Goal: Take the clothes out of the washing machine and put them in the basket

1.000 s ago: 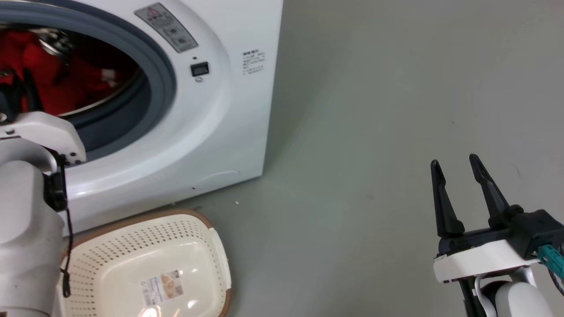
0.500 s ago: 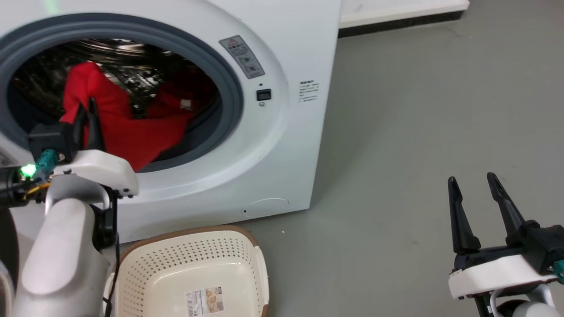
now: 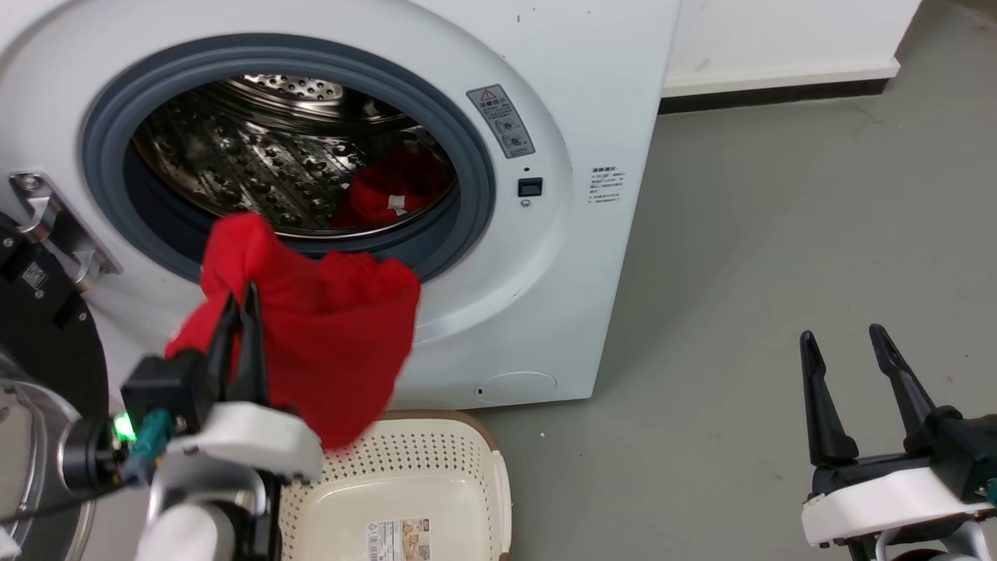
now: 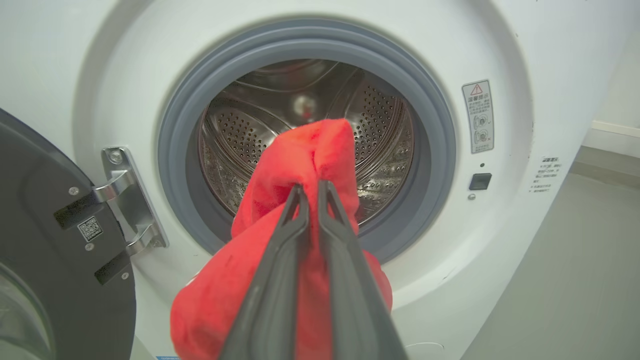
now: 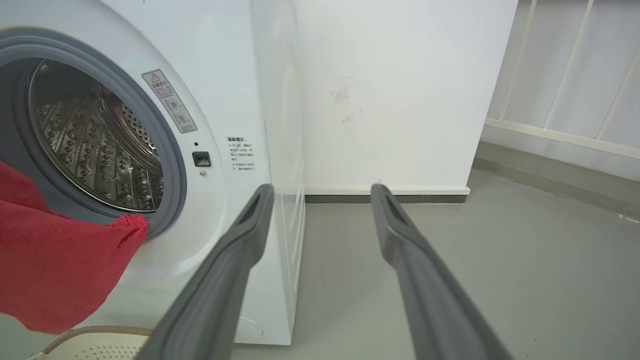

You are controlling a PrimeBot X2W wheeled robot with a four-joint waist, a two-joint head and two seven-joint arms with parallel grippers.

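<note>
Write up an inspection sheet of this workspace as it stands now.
Surface: grey floor, smooth.
Job's things: washing machine with door open; held red garment outside the porthole, hanging above the rim of the basket; second red garment in the drum.
Clutter: nothing seen.
Grippers: left gripper shut on the held red garment; right gripper open, holding nothing.
Cables: teal connector at the left wrist.
Surroundings: white wall, dark skirting.

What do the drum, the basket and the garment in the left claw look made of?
Drum: shiny perforated metal, likely steel. Basket: smooth cream plastic, moulded holes, brown rim. Garment in left claw: soft red fabric, folding and drooping.
</note>
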